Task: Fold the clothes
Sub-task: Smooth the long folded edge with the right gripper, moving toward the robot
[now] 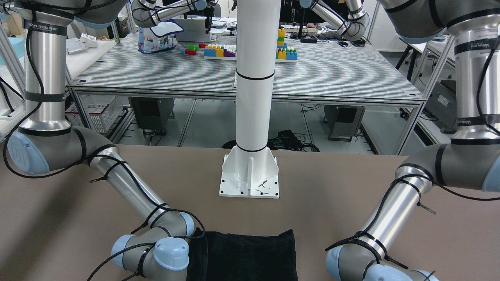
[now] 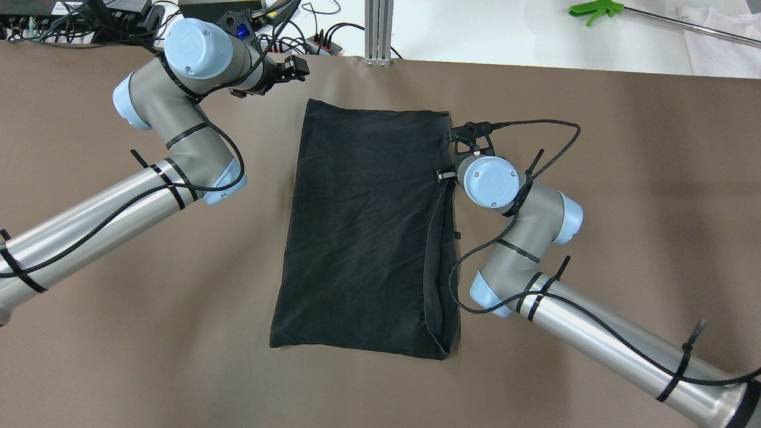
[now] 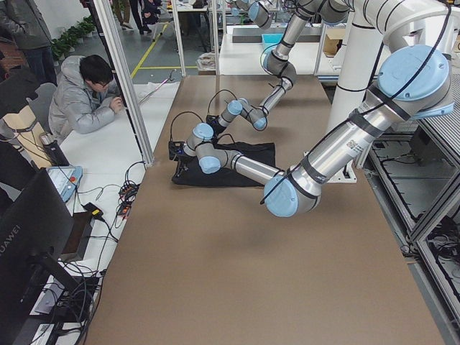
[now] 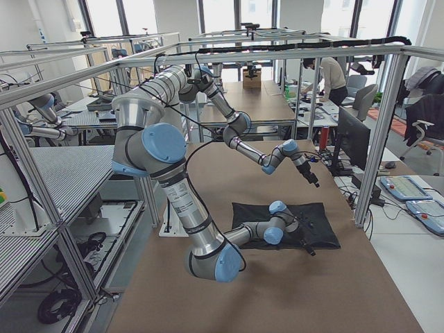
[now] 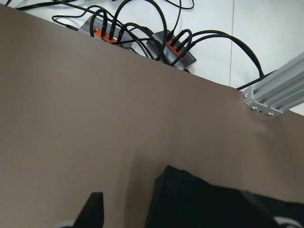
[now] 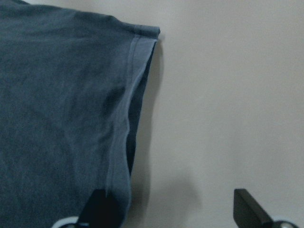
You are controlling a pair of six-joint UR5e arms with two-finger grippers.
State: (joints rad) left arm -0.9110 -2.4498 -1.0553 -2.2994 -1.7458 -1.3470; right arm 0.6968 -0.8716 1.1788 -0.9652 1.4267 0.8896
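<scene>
right wrist-mounted: right pincer wide, empty, at the clothes hem; left pincer wide, empty

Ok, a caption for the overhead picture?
Left claw and right claw, open, near far corners of the dark cloth.

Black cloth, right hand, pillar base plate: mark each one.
black cloth (image 2: 362, 232), overhead exterior, middle of the fabric
right hand (image 6: 171, 209), right wrist-mounted, midway between its fingertips
pillar base plate (image 1: 242, 190), exterior front-facing, flat front of the plate
</scene>
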